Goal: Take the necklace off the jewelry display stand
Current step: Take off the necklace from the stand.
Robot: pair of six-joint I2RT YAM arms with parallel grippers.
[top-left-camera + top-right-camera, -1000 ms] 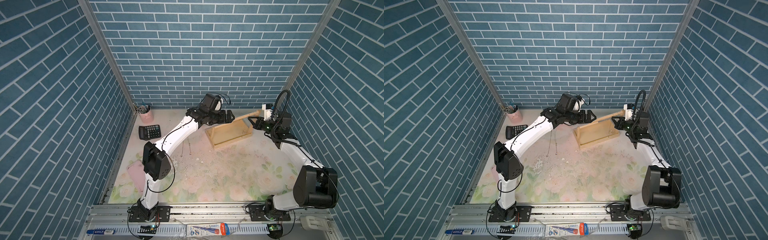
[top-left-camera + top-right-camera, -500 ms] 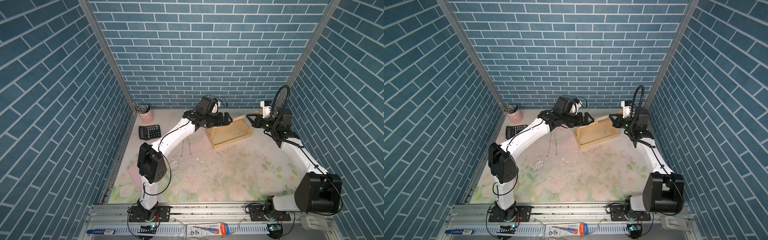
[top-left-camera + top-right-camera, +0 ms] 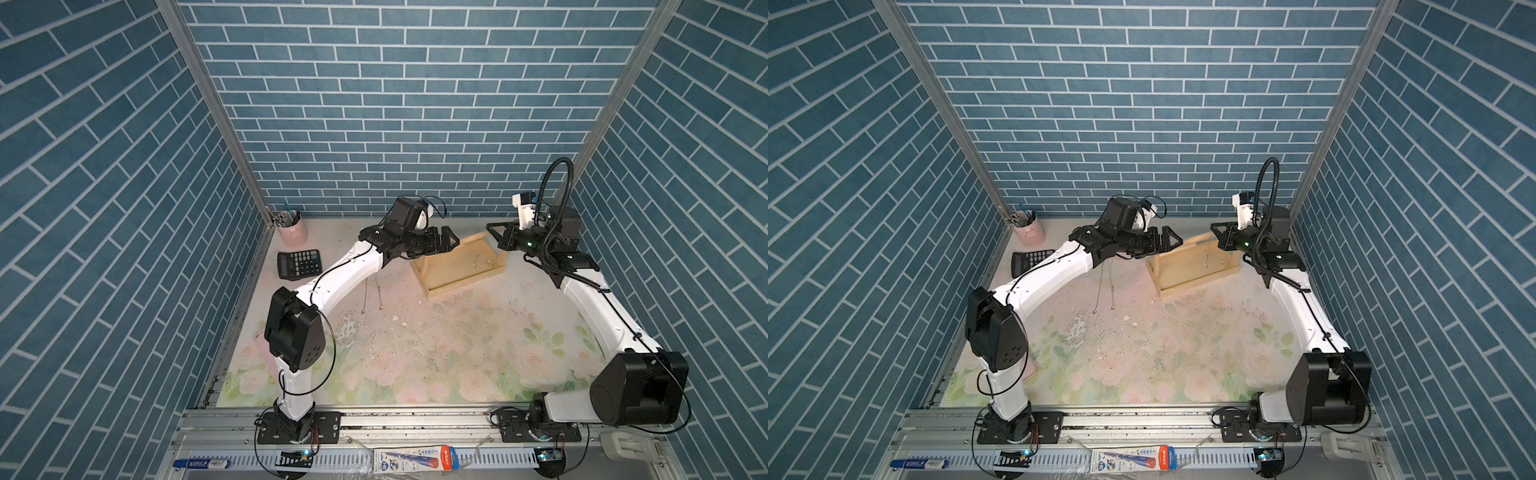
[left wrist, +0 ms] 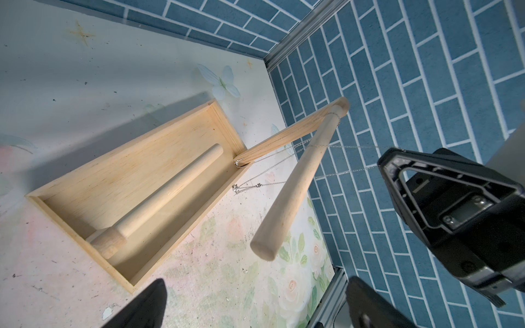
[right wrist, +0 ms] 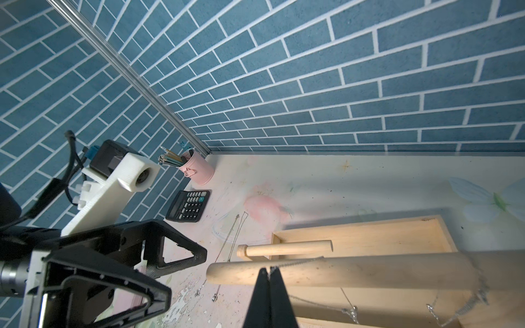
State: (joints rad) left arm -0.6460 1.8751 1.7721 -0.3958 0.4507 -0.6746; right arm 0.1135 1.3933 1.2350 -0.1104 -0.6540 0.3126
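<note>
The jewelry display stand (image 3: 461, 272) (image 3: 1196, 272) is a pale wood tray at the back of the mat. Its round bar (image 5: 355, 269) (image 4: 295, 181) crosses above the tray. The necklace (image 5: 295, 262) is a thin silver chain draped over that bar, and its pendant (image 4: 235, 188) hangs beside the tray. My right gripper (image 5: 268, 269) (image 3: 490, 228) is shut on the chain some way off the bar. The chain (image 4: 355, 147) runs taut from the bar to it. My left gripper (image 4: 255, 304) (image 3: 451, 241) is open and empty, just off the bar's free end (image 4: 264, 250).
Two loose chains (image 3: 372, 291) (image 3: 1105, 291) lie on the floral mat under my left forearm. A black calculator (image 3: 299, 264) and a pink pen cup (image 3: 293, 230) stand at the back left. Brick walls close in on three sides.
My right gripper has lifted away from the bar and moved a little left, still shut on the chain. The left gripper has barely moved and stays open.
</note>
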